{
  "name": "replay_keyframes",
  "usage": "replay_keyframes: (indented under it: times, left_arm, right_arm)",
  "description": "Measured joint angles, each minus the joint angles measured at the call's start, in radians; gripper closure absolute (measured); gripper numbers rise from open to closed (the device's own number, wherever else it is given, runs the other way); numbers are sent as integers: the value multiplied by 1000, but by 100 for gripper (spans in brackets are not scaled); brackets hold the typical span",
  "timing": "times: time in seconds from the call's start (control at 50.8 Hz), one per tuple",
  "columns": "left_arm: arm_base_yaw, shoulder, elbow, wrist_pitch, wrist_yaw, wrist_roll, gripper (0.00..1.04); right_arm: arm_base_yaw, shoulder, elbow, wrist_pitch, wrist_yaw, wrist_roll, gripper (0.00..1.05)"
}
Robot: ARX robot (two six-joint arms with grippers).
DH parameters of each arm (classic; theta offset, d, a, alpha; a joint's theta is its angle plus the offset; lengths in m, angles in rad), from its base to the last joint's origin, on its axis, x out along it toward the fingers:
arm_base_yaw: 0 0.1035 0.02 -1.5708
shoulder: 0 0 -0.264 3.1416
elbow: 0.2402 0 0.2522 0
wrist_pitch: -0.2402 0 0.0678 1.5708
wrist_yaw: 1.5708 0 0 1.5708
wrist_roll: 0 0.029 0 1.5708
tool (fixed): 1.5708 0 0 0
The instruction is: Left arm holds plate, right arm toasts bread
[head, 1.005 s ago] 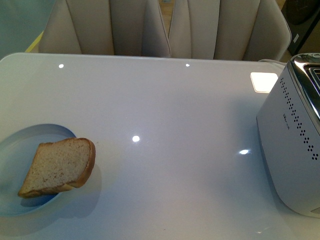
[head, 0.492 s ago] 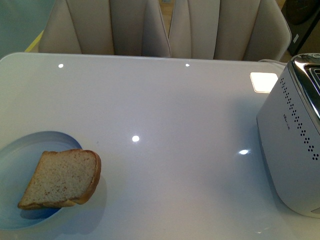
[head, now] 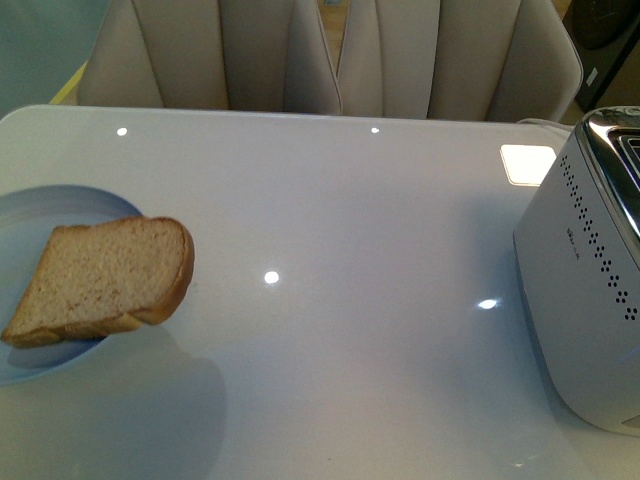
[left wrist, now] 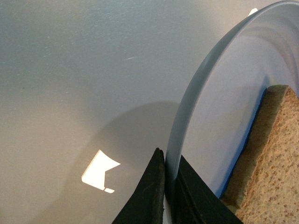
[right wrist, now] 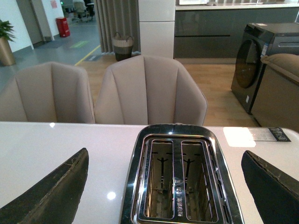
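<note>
The pale bluish plate (head: 45, 215) is held above the white table at the far left of the front view, casting a shadow below it. The brown bread slice (head: 105, 280) lies on it and overhangs the rim toward the table's middle. In the left wrist view my left gripper (left wrist: 169, 186) is shut on the plate's rim (left wrist: 196, 88), one black jaw on each side, with the bread (left wrist: 271, 163) close by. My right gripper (right wrist: 166, 186) is open, hovering above the toaster (right wrist: 180, 179) with both empty slots between its jaws. Neither arm shows in the front view.
The white toaster (head: 590, 270) with a chrome top stands at the table's right edge. Beige chairs (head: 330, 55) stand beyond the far edge of the white table (head: 350, 250). The right wrist view shows a room with a washing machine (right wrist: 266, 60) behind.
The plate with the bread has risen and shifted left in the front view; the bread sits higher in the picture and the shadow beneath has grown. The toaster has not moved.
</note>
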Motion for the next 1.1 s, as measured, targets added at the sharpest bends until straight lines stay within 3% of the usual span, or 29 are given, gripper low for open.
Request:
replay_keyframes:
  times: [0.276, 0.571, 1.103]
  left_arm:
    - [-185, -308, 24, -175, -7, -174, 102]
    - [-486, -470, 134, -298, -109, -333, 102]
    - [-878, -501, 182, -319, -246, -576, 102]
  right_arm:
    - [0, 0, 0, 0, 0, 0, 9]
    - [0, 0, 0, 0, 0, 0, 9]
    - [0, 0, 0, 0, 0, 0, 9]
